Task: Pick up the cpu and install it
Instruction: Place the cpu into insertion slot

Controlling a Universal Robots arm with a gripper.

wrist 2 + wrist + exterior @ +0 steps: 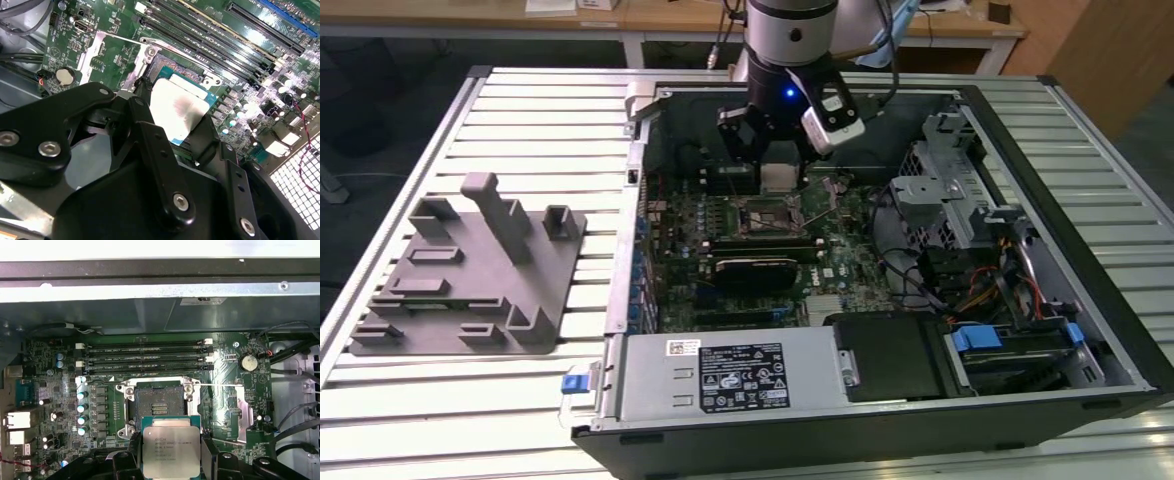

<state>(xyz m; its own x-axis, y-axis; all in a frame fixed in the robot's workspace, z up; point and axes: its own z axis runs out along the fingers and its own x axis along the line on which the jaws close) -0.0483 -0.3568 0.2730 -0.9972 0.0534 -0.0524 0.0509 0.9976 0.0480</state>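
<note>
Cpu (171,449) first: pinching it by two opposite edges between the black fingers (131,456) of the gripper (171,462), jaws closed against its sides, silvery-grey top turned toward the first wrist view; holding it clear of the motherboard (55,390), not seated in anything; hanging it just beside the open socket (159,401), overlapping that socket's edge in the first wrist view, with the dark square middle lying bare inside a silvery frame; showing the cpu (177,107) in the second wrist view as a pale, glare-washed square with a teal rim, poised in front of the same socket between the two dark fingers; showing too, beyond the socket in the first wrist view, long memory slots (145,356) running side by side, and off to one side a round coin battery (246,361); reaching, in the exterior view, down into the open computer case (1121,330) standing on the slatted table (520,110), with the gripper (778,168) hanging above the board close to the socket; resting well apart on the table, toward the exterior view's left, a grey fixture (467,270) with upright posts; sitting in the case's near part, a grey power supply (720,375).
</note>
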